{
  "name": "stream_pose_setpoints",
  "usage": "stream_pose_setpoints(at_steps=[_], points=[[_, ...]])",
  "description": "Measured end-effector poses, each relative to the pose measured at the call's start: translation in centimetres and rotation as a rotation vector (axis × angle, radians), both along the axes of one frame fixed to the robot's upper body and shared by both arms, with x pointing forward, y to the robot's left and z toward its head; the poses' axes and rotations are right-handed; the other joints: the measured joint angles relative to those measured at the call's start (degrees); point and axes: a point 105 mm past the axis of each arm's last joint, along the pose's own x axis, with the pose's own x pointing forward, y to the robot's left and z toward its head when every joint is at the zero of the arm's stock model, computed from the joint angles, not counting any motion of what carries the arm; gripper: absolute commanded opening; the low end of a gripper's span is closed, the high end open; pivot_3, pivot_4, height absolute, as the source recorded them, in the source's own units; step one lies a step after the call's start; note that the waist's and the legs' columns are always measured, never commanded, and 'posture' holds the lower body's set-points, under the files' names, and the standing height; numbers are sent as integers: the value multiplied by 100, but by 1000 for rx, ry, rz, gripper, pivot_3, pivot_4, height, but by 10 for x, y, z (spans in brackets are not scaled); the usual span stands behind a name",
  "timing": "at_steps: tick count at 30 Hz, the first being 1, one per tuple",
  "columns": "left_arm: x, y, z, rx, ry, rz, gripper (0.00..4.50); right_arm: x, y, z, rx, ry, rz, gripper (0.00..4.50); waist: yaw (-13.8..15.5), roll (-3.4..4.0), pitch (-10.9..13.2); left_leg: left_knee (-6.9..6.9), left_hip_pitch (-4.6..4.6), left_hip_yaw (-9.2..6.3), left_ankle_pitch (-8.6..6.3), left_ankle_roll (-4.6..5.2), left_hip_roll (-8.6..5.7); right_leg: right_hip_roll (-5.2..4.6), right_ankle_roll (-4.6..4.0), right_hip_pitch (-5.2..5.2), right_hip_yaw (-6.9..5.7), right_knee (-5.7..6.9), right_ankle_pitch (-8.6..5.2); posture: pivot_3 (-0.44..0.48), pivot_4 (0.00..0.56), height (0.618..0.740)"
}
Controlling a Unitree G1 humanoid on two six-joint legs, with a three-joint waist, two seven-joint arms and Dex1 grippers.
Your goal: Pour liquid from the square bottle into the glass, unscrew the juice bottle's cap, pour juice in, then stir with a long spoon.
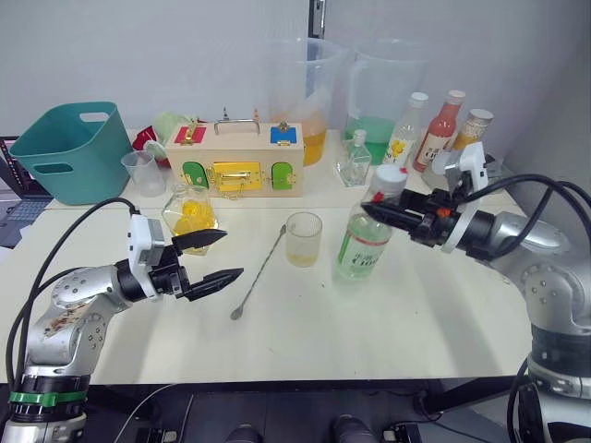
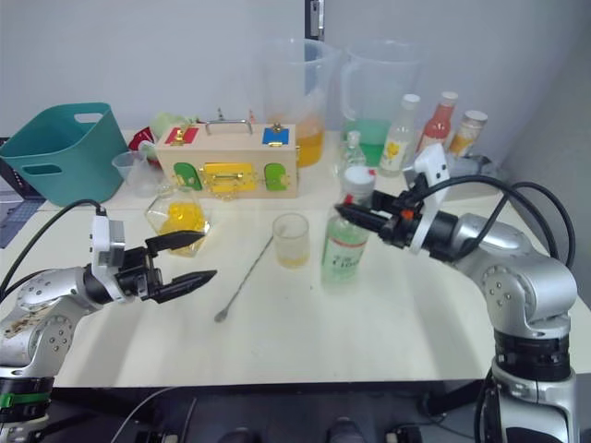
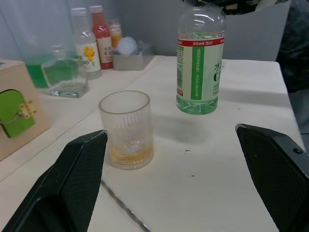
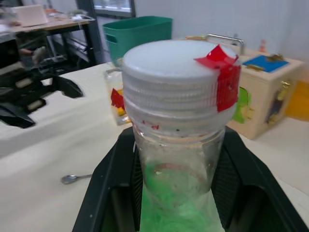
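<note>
Uncapping next: my right gripper point(image 1: 369, 211) pinches the juice bottle point(image 1: 363, 247) below its cap point(image 4: 176, 77); left gripper point(image 1: 219, 257) spread, must twist.

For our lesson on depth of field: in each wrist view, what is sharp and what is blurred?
Right wrist view: the juice bottle's cap is sharp, while the teal tub and wooden latch box behind it are soft. Left wrist view: the glass and juice bottle are crisp; the left gripper's fingers nearest the lens are crisp too.
</note>
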Motion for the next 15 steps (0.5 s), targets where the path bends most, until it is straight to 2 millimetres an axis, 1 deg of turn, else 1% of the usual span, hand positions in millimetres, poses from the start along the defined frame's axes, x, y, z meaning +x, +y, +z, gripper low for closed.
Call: stream_pose_setpoints(at_steps=[3, 5, 10, 13, 15], points=[[-3, -3, -7, 32, 43, -46, 4500, -14, 25, -16, 12, 38, 77, 1338, 5, 0, 0, 0, -4, -1, 0, 0, -1, -2, 0, -3, 0, 1, 0, 0, 150, 740], [-5, -1, -7, 49, 53, -55, 4500, -19, 36, -26, 15, 67, 106, 1338, 14, 0, 0, 0, -7, -1, 0, 0, -2, -3, 0, -6, 0, 1, 0, 0, 150, 740], [-11, 2, -15, 64, 98, -64, 4500, -18, 57, -36, -10, 40, 112, 1337, 18, 0, 0, 0, -5, -1, 0, 0, -1, -2, 0, -6, -1, 1, 0, 0, 150, 740], [-10, 4, -12, 65, 80, -51, 4500, -17, 71, -46, -40, 20, 118, 1337, 18, 0, 0, 0, -4, -1, 0, 0, -1, -2, 0, -5, -2, 0, 0, 0, 150, 740], [-9, 7, -8, 59, 60, -25, 4500, -14, 75, -57, -53, 23, 108, 1337, 18, 0, 0, 0, -5, -2, 0, -1, -2, -3, 0, -6, -2, 0, 0, 0, 150, 740]])
